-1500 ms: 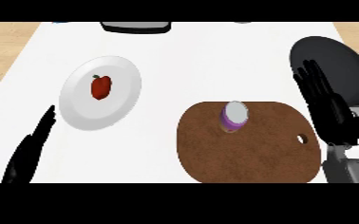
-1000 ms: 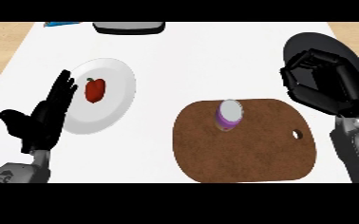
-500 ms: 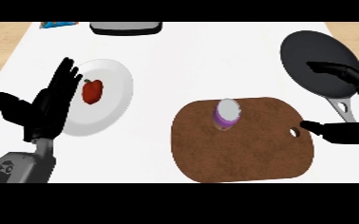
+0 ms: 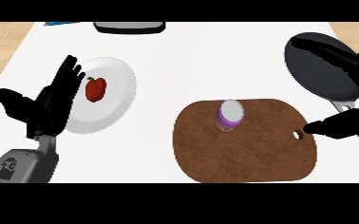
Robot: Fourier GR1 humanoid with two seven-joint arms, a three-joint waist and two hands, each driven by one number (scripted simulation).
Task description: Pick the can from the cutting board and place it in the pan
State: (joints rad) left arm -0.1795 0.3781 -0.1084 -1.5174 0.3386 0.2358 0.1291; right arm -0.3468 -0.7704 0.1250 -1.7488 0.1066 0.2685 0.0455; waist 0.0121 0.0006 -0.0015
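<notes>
The can (image 4: 230,114) stands upright on the cutting board (image 4: 245,156), untouched. Right hand (image 4: 340,126) sits at the board's right edge (fingers impossible to read), below the pan (image 4: 319,71). Left hand (image 4: 52,102) rests spread wide beside the plate (image 4: 116,90).

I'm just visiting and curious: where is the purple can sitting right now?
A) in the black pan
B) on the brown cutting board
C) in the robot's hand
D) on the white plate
B: the can stands upright on the cutting board, apart from the pan and the plate, with neither hand touching it.
</notes>
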